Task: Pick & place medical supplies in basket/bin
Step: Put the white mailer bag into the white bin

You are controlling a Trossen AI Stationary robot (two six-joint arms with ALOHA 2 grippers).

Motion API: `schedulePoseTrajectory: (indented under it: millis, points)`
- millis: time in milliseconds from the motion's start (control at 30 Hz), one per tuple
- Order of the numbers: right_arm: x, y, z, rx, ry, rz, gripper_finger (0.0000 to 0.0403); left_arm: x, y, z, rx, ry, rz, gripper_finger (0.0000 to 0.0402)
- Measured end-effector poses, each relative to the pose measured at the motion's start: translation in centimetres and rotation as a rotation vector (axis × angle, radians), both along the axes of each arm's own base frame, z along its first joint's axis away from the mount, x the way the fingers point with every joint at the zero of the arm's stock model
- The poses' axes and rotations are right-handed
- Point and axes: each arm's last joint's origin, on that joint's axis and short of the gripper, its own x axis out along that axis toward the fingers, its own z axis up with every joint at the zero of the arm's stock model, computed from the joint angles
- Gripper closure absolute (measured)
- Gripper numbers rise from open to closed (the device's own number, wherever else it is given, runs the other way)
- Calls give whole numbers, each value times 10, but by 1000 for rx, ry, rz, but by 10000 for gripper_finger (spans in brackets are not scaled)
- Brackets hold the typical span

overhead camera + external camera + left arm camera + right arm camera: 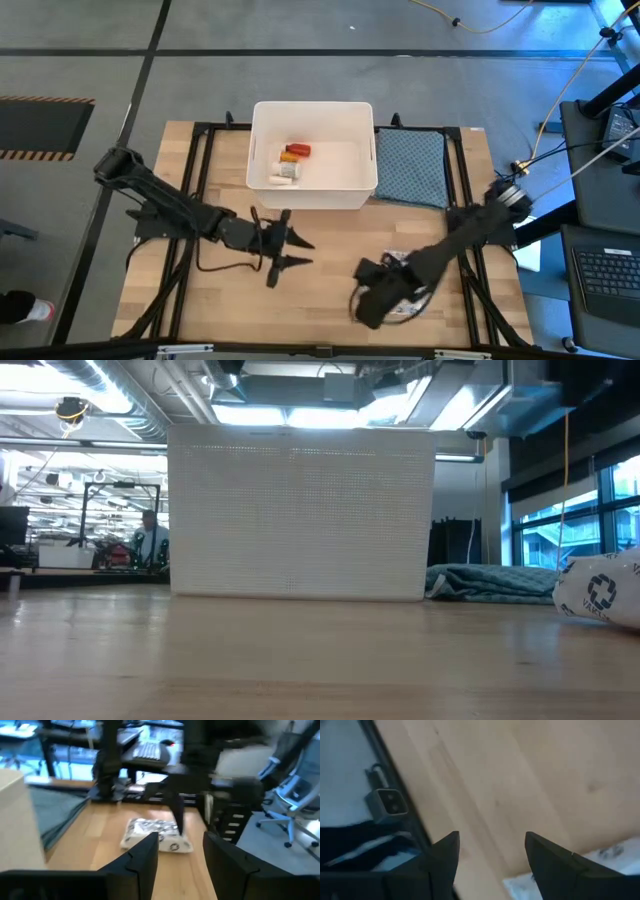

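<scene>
Wood tabletop [330, 285] with black frame rails, scanning left to right: left arm lies across the left half, left gripper [297, 252] pointing toward the right side, fingers partly open, nothing between them, hovering over bare wood in front of the tub. White tub [312, 155] sits at the far middle of the table, long axis running left-right; in the low view its wall [300, 510] blocks most of the background. Inside it, toward its left half: red bottle [294, 151] lying on its side, long axis roughly left-right, and white pill bottle [283, 172] just in front of it, also lying down; can't tell which way the caps point. Blue-grey cloth [411, 168] is folded flat, touching the tub's right wall. Soft plastic packet, puffy and white with dark print, lies on the wood at the near right, well apart from the tub; long axis roughly left-right in the left wrist view. Right gripper [372, 300] is right over its near-left edge, partly covering it from above; right wrist view shows the fingers apart with only bare wood between them and the packet's edge [615, 855] off to one side, so it holds nothing. Laptop [605, 275] sits off the table at far right.
</scene>
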Motion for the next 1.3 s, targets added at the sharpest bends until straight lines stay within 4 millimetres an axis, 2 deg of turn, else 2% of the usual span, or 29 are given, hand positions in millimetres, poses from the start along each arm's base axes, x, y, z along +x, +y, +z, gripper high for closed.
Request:
schedulePoseTrajectory:
  millis: [133,233,400,467,600,733,900,1067,1200,1300]
  points:
    - [-46,-12,-5,38,-40,-122,196,7,-17,-10,33,-44,-12,257]
    - [-79,-22,-17,58,-22,-238,206,13,-26,-20,26,-39,5,260]
    - [-112,-29,-42,91,25,-354,216,30,-35,-46,13,37,65,265]
    - [-118,-29,-51,82,42,-364,219,39,-36,-62,13,79,88,267]
    - [-129,-26,-54,76,69,-415,222,62,-39,-90,-27,152,108,271]
    - [-146,-26,-57,54,138,-556,222,84,-44,-110,-53,198,103,276]
    - [-163,-23,-60,42,262,-680,222,111,-52,-118,-63,199,58,285]
    - [-165,-23,-66,-11,281,-684,222,130,-58,-118,-55,181,16,294]
    - [-170,-25,-88,-31,403,-703,222,136,-56,-117,-48,177,22,299]
    - [-170,-25,-106,21,403,-698,222,136,-55,-117,-54,180,27,300]
